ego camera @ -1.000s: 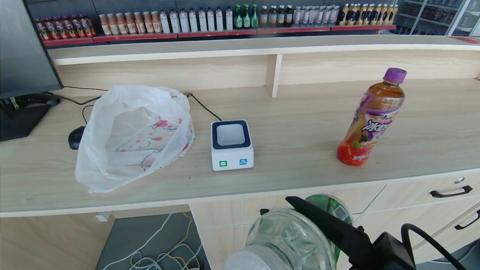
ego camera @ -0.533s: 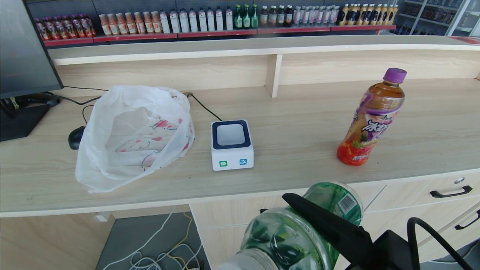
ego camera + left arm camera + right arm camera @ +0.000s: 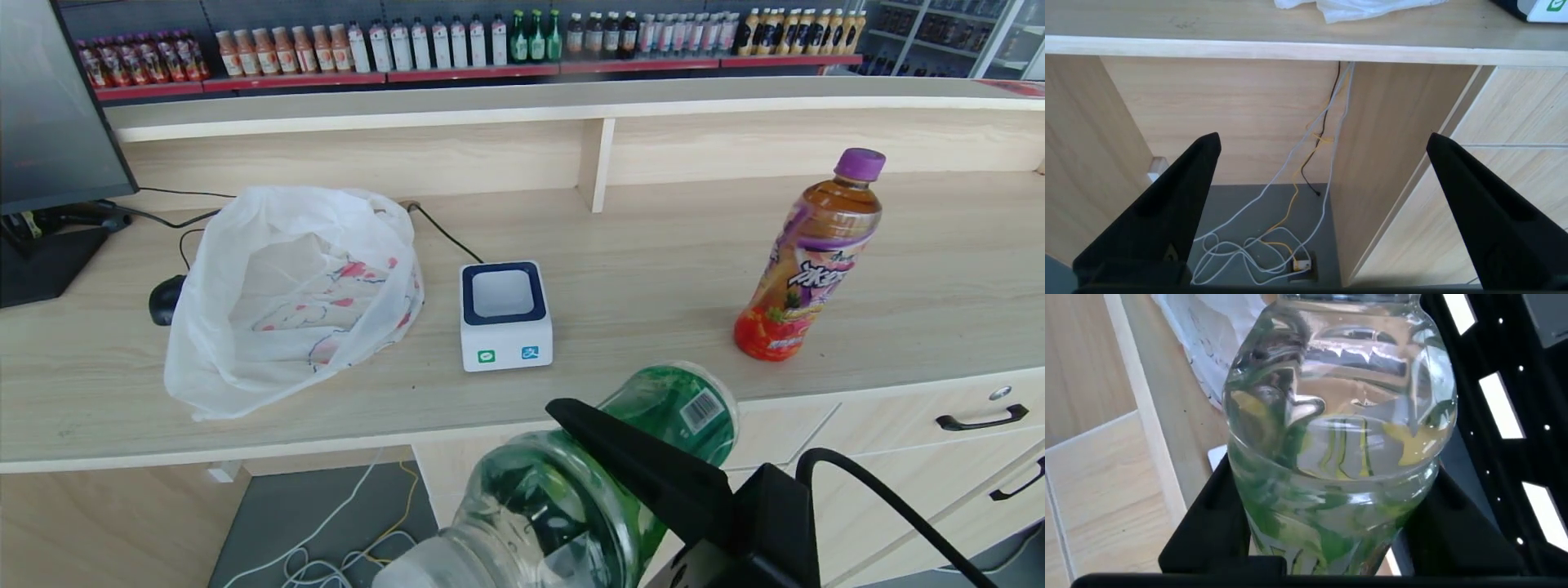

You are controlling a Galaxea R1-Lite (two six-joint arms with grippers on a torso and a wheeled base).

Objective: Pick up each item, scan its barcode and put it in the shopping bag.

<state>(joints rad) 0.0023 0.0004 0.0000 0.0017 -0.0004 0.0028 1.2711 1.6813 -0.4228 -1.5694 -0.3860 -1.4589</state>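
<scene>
right gripper (image 3: 588,445) clamped on the green-label bottle (image 3: 682,404), tipped sideways | scanner (image 3: 504,314) just ahead-left of it, shopping bag (image 3: 286,294) further left, tea bottle (image 3: 808,261) upright ahead-right | left gripper (image 3: 1323,143) fingers wide apart, down below the counter (image 3: 1167,28) edge

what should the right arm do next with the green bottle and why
Probably carry the green bottle forward over the scanner and turn its barcode downward: the right gripper holds it short of the counter, barcode up, and the scanner window faces up.

Clear glossy plastic bottle (image 3: 531,506), thin crinkled plastic bag (image 3: 286,294), matt wood-grain counter (image 3: 653,269).
</scene>
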